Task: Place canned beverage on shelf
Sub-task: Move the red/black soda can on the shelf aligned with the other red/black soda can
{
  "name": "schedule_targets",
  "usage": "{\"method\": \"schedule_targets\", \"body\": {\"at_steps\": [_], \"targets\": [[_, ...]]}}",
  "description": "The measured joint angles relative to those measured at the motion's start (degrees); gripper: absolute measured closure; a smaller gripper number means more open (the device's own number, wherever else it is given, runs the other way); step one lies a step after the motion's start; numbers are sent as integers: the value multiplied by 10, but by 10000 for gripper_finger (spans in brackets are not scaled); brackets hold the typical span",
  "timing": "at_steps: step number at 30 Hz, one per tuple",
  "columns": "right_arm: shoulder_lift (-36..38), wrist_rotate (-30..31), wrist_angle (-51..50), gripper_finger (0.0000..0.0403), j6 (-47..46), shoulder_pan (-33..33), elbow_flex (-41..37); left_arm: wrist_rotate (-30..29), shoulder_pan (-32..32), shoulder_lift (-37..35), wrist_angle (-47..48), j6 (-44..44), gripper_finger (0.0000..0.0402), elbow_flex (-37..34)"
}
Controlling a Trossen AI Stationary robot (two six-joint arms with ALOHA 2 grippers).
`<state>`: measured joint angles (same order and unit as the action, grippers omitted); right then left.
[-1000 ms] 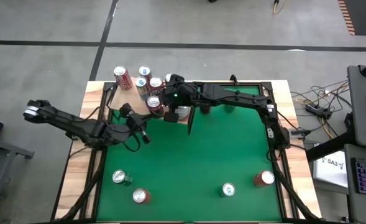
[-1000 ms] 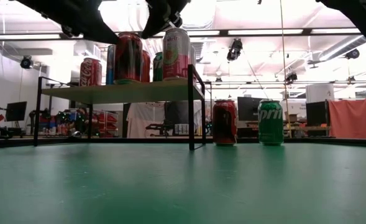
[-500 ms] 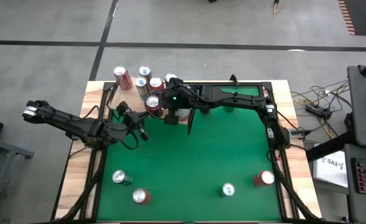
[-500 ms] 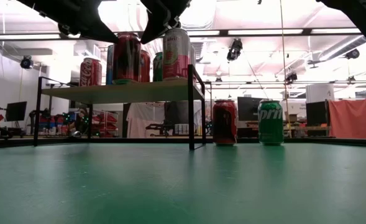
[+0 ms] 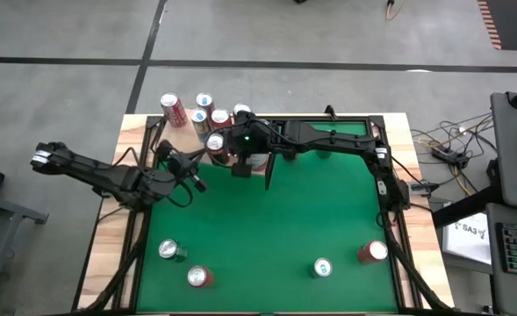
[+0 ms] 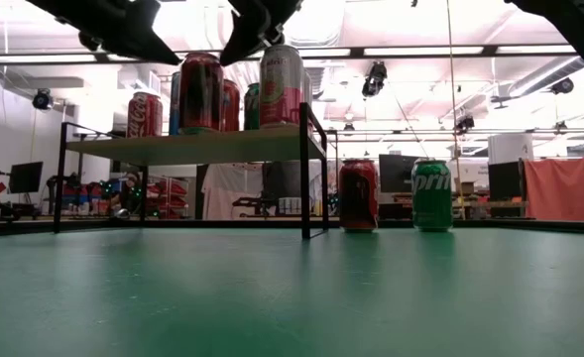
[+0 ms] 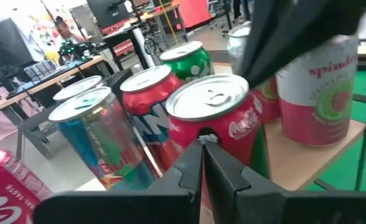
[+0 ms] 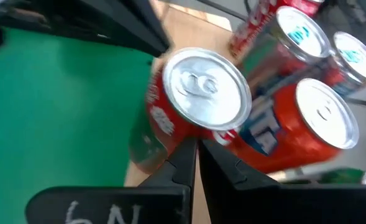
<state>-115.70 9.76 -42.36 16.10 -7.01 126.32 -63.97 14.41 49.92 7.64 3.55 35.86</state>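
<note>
Low view: the shelf (image 6: 202,147) stands on the green surface (image 6: 292,297) at the left, its pale board raised on a dark frame. Six cans are countable on top of it from this angle: a Coca-Cola can (image 6: 145,114), a blue can (image 6: 176,102), a tall red can (image 6: 202,92), a second red can (image 6: 233,104), a green can (image 6: 252,106) and a pink-and-white can (image 6: 282,85) at the end-panel side. Two further cans stand on the surface beyond the shelf, a dark red can (image 6: 358,195) and a green Sprite can (image 6: 431,195). The arms appear only as dark shapes at the upper edge.

High view: this angle adds four cans at the near side of the surface, which the low view does not show: a silver-topped can (image 5: 168,250), a red can (image 5: 198,277), a green can (image 5: 322,267) and a red can (image 5: 374,252). The right arm reaches across the shelf and hides part of it. The left arm lies just beside the shelf's near edge.

Left wrist view: the left end effector (image 7: 202,155) is fully closed and empty, pointed at a Coca-Cola can on the shelf.

Right wrist view: the right end effector (image 8: 195,155) is fully closed and empty, at a red can's side, near its silver top (image 8: 204,87).
</note>
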Motion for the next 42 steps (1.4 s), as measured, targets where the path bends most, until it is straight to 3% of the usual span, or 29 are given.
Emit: {"method": "schedule_targets", "body": {"at_steps": [7,13,15,18,24,29,35,42], "targets": [[1,-8,8,390,3,1,0,9,5,-23,21,3,401,0],[6,25,-10,390,5,-4,0,147,5,-32,92,55,401,0],[6,27,-8,390,10,-9,0,165,5,-27,100,68,401,0],[1,27,1,390,13,-14,0,163,3,-15,98,73,401,0],[-10,21,12,390,16,-16,0,102,1,1,91,75,401,0],[-14,19,11,390,17,-15,0,98,1,0,91,77,401,0],[-16,18,10,390,15,-10,0,36,1,-2,91,83,401,0],[-16,18,8,390,2,-5,0,31,1,-4,93,90,402,0]]}}
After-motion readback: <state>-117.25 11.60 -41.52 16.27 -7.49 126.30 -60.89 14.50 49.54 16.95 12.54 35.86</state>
